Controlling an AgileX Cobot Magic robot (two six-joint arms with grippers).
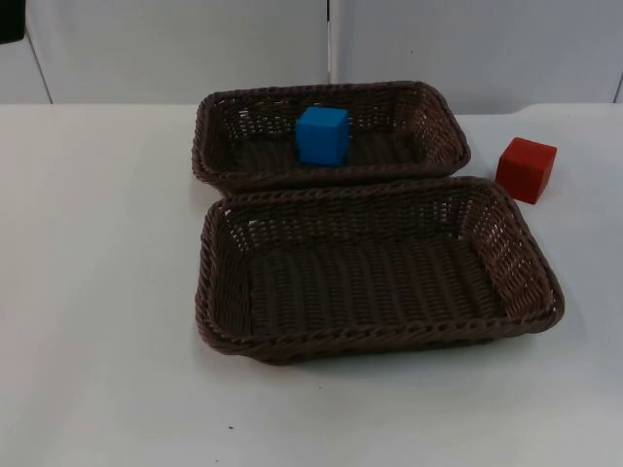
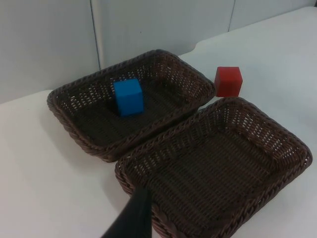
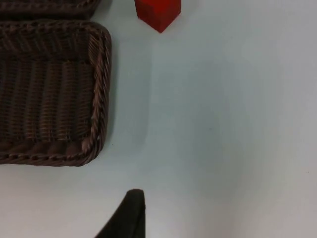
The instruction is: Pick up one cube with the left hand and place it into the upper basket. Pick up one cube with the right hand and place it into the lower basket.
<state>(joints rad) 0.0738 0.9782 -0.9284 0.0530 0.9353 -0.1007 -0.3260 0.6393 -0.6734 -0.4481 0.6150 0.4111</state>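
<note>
A blue cube [image 1: 322, 134] [image 2: 129, 97] sits inside the upper brown wicker basket [image 1: 209, 136] [image 2: 64, 116], near its back wall. A red cube [image 1: 527, 169] [image 2: 228, 81] [image 3: 157, 11] rests on the white table just right of the baskets, level with the gap between them. The lower basket [image 1: 209, 282] [image 2: 297, 148] [image 3: 101, 74] holds nothing. My left gripper [image 2: 133, 218] hangs high off to the left of the baskets and holds nothing. My right gripper [image 3: 130, 213] hovers over bare table to the right of the lower basket, well short of the red cube.
The two baskets lie edge to edge in the middle of the table. The grey partition wall [image 1: 175, 49] runs along the table's far edge behind the upper basket. White table [image 1: 97, 292] stretches out on the left, the front and the right.
</note>
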